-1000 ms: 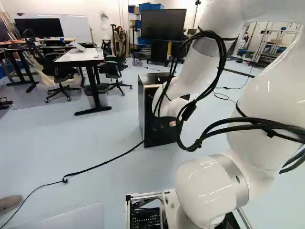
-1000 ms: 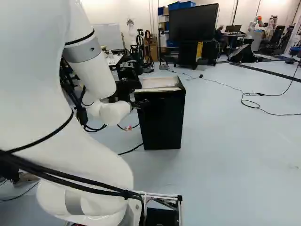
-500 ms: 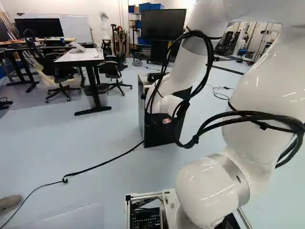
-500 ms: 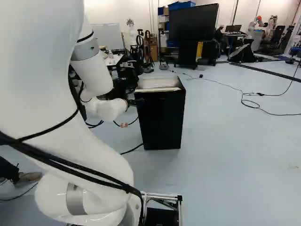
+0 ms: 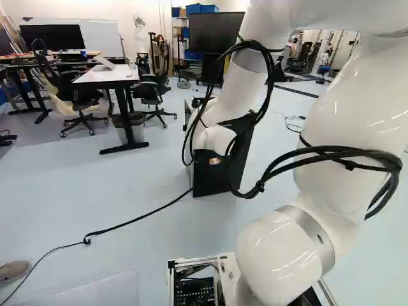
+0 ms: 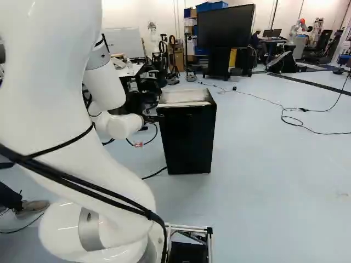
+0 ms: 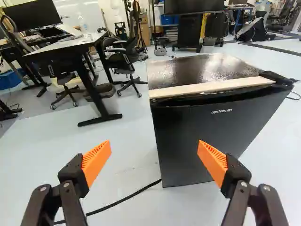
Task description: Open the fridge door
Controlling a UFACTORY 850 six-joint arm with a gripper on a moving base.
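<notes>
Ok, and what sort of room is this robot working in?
Probably a robotics lab or workshop: there is another robot at the far side, office chairs by desks, and cable strewn across the open floor.

Left base view: arm [image 5: 344, 121] cut off from 12 to 3 o'clock, hides gripper and much of fridge [image 5: 213, 176]. Right base view: gripper [image 6: 154, 118] tips, fridge's 10 o'clock, too small to tell. Wrist view: finger at 3 o'clock covers some door [image 7: 181, 136]; screen [image 7: 194, 5], 1 o'clock, cut off.
</notes>
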